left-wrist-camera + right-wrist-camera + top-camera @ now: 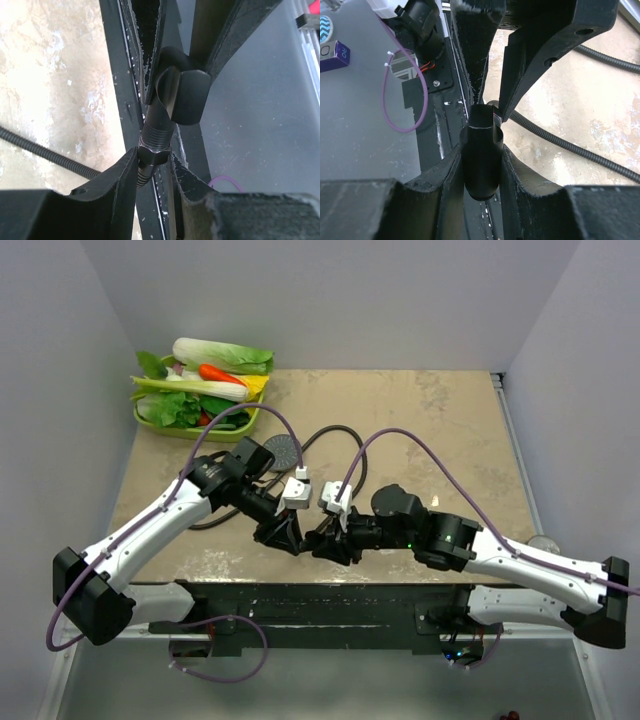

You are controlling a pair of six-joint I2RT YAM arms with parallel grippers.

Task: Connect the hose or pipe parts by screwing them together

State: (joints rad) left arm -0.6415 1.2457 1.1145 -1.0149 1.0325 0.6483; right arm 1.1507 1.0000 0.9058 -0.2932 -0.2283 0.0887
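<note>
While my left jaws pinch, partly closed, the hex nut of the thin dark ribbed hose and my right jaws clamp the dark smooth threaded pipe stub over the near edge of the beige surface, any tilt between them could cross-thread the joint.

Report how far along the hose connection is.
Done: both parts picked up, lined up end to end. In hand: left gripper clamps the hose nut, right gripper the dark threaded fitting. Left: bare threads show above the nut, so tightening remains.
</note>
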